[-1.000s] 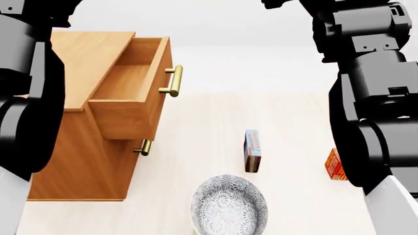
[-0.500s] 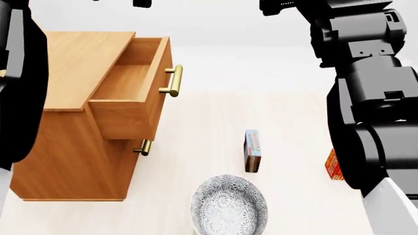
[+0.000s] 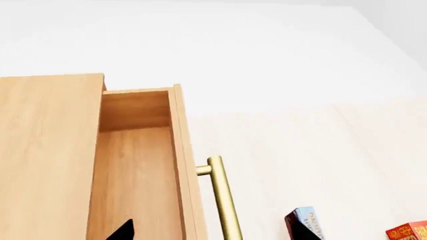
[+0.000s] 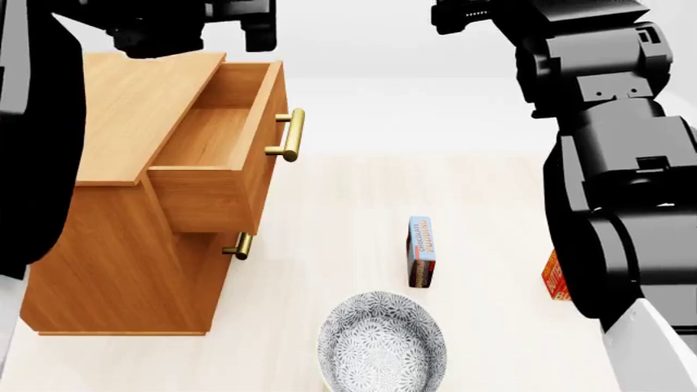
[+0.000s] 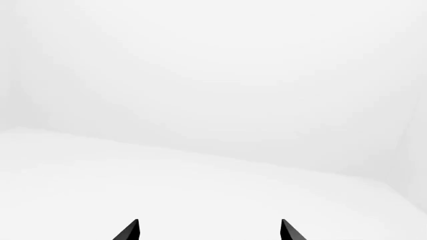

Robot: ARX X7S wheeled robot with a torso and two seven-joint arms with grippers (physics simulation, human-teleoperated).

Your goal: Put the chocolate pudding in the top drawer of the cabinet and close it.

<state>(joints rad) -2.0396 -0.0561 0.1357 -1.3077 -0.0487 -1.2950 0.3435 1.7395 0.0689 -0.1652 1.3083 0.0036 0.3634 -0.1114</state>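
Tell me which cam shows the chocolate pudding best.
Head view: the whole chocolate pudding shows, standing on the table between cabinet and butter box. Left wrist view catches only its top corner at the frame edge. Right wrist view shows none of it.

A plain white surface (image 4: pixel 326 212) stretches under soft, even light. Behind it, a plain white wall (image 4: pixel 381 37) closes the scene, bare and shadowless.

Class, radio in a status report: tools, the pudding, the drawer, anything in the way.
Right tool open, empty, aimed off the table. Left tool open over the top drawer, which is open and empty. Pudding on table, untouched. Bowl near it, not blocking.
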